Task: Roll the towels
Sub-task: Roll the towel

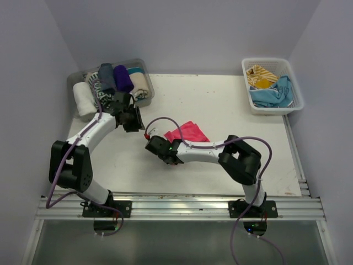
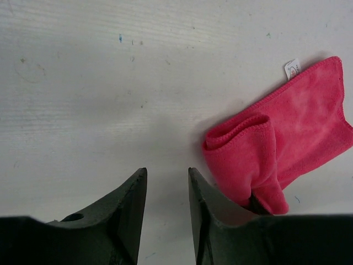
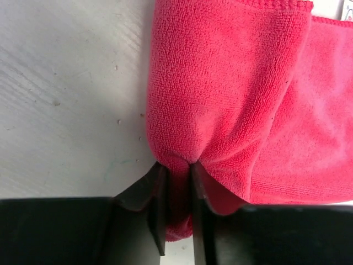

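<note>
Right gripper [image 3: 175,165] is pinching the folded edge of the pink towel [image 1: 190,132]; left gripper [image 2: 167,172], narrowly parted and empty, is hovering near it, clear tray [image 1: 149,90] behind.

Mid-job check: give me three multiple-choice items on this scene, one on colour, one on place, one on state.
1. The white plastic lattice basket holds: A a yellow-striped towel and a light blue towel; B only purple towels; C nothing.
2. The hot pink cloth towel lies: A in that basket; B on the white table; C on the floor.
3. The right gripper is: A open in mid-air; B shut on the pink towel's fold; C gripping the basket.
Key: A, both colours show inside it; B, it lies mid-table; B, cloth is pinched inside it.
</note>
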### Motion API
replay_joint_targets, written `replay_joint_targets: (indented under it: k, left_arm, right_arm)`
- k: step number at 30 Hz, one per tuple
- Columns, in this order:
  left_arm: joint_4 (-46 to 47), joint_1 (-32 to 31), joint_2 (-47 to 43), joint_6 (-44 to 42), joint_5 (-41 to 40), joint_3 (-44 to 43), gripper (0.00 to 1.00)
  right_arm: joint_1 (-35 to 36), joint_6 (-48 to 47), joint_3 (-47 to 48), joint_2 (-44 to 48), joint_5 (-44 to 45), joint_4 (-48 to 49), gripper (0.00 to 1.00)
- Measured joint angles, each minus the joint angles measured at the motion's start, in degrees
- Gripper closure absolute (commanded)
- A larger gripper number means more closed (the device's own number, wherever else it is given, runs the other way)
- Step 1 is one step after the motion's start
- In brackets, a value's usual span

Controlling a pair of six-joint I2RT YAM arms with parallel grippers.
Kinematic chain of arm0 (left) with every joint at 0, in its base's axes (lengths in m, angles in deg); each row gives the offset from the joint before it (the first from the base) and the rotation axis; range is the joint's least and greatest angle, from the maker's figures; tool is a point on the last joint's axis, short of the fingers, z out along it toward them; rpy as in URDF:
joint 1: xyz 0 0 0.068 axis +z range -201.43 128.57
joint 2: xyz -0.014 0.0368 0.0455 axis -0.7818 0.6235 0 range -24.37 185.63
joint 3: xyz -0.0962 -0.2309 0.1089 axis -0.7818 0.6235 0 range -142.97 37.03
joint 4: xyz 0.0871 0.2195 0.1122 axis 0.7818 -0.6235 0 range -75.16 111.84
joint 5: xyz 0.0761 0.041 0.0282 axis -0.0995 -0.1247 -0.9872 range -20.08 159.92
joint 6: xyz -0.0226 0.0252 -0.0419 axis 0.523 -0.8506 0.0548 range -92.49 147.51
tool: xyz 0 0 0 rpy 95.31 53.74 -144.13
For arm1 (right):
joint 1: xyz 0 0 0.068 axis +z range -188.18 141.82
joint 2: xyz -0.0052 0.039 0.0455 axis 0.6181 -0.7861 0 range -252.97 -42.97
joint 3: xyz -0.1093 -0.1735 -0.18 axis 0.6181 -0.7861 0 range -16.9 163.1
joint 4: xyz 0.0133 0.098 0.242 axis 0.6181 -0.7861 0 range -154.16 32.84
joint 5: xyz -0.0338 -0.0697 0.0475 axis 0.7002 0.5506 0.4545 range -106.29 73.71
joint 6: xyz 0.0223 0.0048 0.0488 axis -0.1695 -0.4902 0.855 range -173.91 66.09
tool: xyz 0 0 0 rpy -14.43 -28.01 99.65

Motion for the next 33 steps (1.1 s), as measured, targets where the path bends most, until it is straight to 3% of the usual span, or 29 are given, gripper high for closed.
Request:
replay_joint_targets:
  k: [2, 4, 10, 18, 24, 30, 33]
  left_arm:
    - [0.66, 0.04, -0.83, 0.17, 1.11, 1.55, 0.52]
    - [1.79, 0.04, -1.81, 0.46, 2.86, 3.48, 0.39]
    - [5.79, -0.35, -5.05, 1.90, 9.20, 11.30, 0.19]
    - [13.38, -6.47, -5.01, 5.31, 14.43, 15.43, 0.18]
    - [19.93, -7.96, -0.52, 8.13, 16.00, 15.63, 0.21]
    - [21.05, -8.13, 5.51, 9.05, 15.96, 15.26, 0.32]
    - [21.09, -8.48, 5.81, 9.40, 15.93, 15.23, 0.45]
  right_arm:
    - [-0.44, 0.13, -0.31, 0.50, -1.05, 0.37, 0.90]
    - [-1.46, 0.26, -1.66, 1.92, -3.87, 1.75, 0.96]
    - [-8.98, 3.34, -8.72, 8.17, -21.97, 9.22, 1.00]
    - [-17.42, 9.49, -16.96, 10.12, -42.69, 21.57, 1.00]
    - [-18.23, 11.67, -19.37, 10.21, -48.11, 26.25, 1.00]
    - [-18.12, 11.74, -20.33, 11.32, -48.52, 26.43, 1.00]
    - [-18.12, 11.72, -20.37, 11.54, -48.50, 26.40, 1.00]
